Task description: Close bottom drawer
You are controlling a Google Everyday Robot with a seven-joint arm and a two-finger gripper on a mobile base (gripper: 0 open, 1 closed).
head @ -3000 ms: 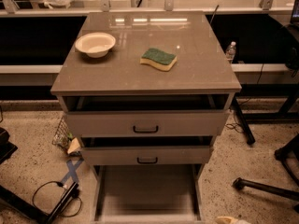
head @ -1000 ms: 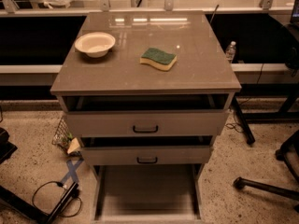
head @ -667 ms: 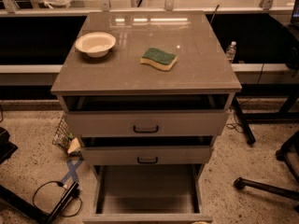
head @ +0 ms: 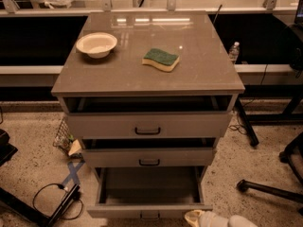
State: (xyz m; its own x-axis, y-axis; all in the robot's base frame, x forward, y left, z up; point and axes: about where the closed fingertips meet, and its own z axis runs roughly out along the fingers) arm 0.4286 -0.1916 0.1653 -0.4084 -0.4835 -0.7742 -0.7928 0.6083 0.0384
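STATUS: 0 of 1 steps done | bottom drawer (head: 149, 188): lowest of 3, extended well out of cabinet (head: 142, 79) | gripper (head: 196, 217): low, just beside the drawer front, opening and load cannot be told | REMAINING: full push-in, judged.

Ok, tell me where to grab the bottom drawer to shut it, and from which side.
Take the black bar handle centred on the slim front of the bottom drawer, coming from the front: the tray stands pulled out toward the camera. A flat push there would likely do too. The gripper sits at the lower edge, right of that handle.
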